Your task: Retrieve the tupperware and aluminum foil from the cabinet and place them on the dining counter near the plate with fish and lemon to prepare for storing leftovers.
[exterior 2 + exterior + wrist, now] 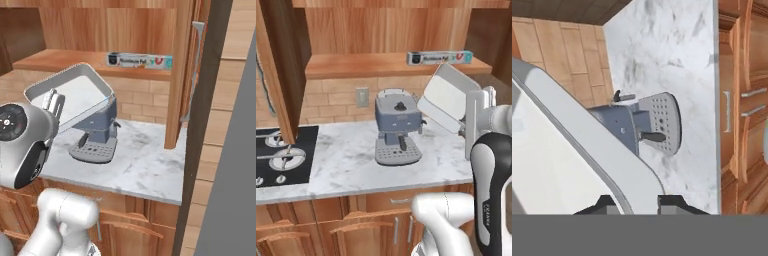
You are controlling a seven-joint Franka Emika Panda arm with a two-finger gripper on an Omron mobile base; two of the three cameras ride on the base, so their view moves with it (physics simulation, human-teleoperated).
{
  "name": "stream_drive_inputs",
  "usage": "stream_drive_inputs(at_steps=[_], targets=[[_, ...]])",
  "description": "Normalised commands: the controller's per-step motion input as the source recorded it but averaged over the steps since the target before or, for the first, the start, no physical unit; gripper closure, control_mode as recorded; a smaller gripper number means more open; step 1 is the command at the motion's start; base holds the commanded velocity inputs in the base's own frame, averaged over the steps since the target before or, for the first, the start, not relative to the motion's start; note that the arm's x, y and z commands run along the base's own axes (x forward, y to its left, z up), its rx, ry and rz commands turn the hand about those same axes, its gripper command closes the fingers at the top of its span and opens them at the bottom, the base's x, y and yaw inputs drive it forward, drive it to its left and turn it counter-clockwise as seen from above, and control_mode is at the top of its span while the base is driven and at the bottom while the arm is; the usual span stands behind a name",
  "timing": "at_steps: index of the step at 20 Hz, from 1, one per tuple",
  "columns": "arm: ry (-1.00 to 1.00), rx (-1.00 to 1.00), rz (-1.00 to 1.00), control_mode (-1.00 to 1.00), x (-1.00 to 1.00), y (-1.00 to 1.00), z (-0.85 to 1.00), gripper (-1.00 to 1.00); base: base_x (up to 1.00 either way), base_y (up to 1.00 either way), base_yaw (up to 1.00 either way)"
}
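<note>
Tupperware (75, 97) is out of the cabinet (391, 30) and in the air, tilted steeply over the coffee machine (397, 131) that stands on the marble surface (346, 160). The pincer (639, 202) is closed tight on the tub's rim, one dark fingertip on each side of the wall in the hand view, so the tub hangs from that edge with nothing under it. I judge the first fetch about half done: the tub is lifted clear of the shelf, but not yet carried to the dining counter or set beside the plate with fish and lemon.

The aluminum foil (440, 57) lies untouched on the plank shelf at its right end, long side toward the room. It has to be collected and carried over in turn, so most of the task remains.

As for writing, the foil box has a dark patch at its left end, a band of dark print along the middle, a small red mark and a teal right end. The lettering can just be read as "Aluminum Foil". No readable print shows on the tub or the coffee machine.
</note>
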Motion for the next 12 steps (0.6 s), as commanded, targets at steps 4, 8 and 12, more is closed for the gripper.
stream_drive_inputs(at_steps=[4,8,12], targets=[[0.0,0.0,0.0,1.0,0.0,0.0,0.0,1.0,-0.62,0.2,0.65],[0.0,0.0,0.0,1.0,0.0,0.0,0.0,1.0,-0.23,0.38,0.89],[0.0,0.0,0.0,1.0,0.0,0.0,0.0,1.0,-0.06,0.2,0.94]])
